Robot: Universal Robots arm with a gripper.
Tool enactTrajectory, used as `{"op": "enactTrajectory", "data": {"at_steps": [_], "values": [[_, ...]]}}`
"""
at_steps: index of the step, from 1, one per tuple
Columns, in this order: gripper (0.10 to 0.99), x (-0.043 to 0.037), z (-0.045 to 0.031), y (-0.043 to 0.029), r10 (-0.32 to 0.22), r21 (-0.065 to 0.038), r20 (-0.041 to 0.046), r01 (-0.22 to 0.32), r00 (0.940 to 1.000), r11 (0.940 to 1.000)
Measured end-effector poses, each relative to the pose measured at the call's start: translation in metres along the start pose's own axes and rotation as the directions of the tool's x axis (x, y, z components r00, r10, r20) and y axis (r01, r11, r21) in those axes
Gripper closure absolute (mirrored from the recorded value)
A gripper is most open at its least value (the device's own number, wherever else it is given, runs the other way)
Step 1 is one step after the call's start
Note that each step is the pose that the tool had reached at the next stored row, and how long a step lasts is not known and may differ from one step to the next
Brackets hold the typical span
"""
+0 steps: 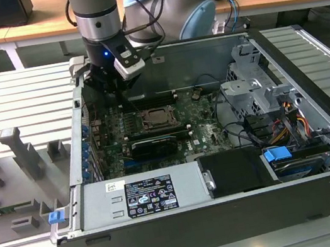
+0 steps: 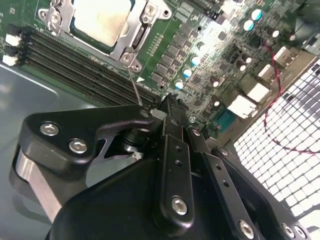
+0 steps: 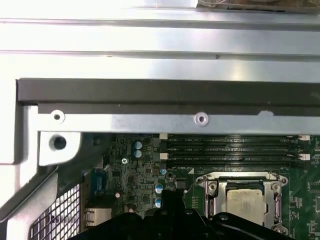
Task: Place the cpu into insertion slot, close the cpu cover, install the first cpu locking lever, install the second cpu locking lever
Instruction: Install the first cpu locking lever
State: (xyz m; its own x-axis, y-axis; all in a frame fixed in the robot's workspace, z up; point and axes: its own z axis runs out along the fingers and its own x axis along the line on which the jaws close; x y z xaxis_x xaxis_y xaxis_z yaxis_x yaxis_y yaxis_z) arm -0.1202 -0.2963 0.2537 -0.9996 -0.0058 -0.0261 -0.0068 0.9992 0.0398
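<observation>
The cpu point(image 2: 100, 19) lies flat in the insertion slot point(image 1: 179, 121) on the motherboard, its pale top showing through the window of the cpu cover point(image 2: 134, 37), which is down over it. In the first wrist view the cpu point(image 3: 244, 201) and the cpu cover point(image 3: 240, 178) sit beside the memory slots. A thin locking lever point(image 2: 135, 82) rises from its hinge at the socket corner up to my gripper point(image 2: 165, 106). The fingers are shut, and the lever's free end meets their tips; whether it is clamped I cannot tell. In the exterior view the gripper point(image 1: 109, 85) hangs over the board's far left corner.
The open computer case point(image 1: 320, 134) surrounds the board, with its rear wall point(image 3: 160, 92) close behind the gripper. Memory slots point(image 2: 75, 65) run beside the socket. A graphics card point(image 1: 151, 146), power supply point(image 1: 142, 194), drive cage point(image 1: 255, 91) and cables fill the rest of the case.
</observation>
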Motion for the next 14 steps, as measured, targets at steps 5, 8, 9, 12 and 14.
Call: {"op": "enactTrajectory", "data": {"at_steps": [5, 8, 9, 12, 14], "values": [[0.98, -0.005, 0.0012, 0.0048, 0.0, 0.0, 0.0, 0.0, 1.0, 1.0], [0.98, -0.0164, 0.0015, 0.0054, 0.0, 0.0, 0.0, 0.0, 1.0, 1.0], [0.98, -0.0191, 0.0016, 0.0056, 0.0, 0.0, 0.0, 0.0, 1.0, 1.0], [0.98, -0.0276, 0.0022, 0.0068, 0.0, 0.0, 0.0, 0.0, 1.0, 1.0], [0.98, -0.0358, 0.0037, 0.0078, 0.0, 0.0, 0.0, 0.0, 1.0, 1.0]]}}
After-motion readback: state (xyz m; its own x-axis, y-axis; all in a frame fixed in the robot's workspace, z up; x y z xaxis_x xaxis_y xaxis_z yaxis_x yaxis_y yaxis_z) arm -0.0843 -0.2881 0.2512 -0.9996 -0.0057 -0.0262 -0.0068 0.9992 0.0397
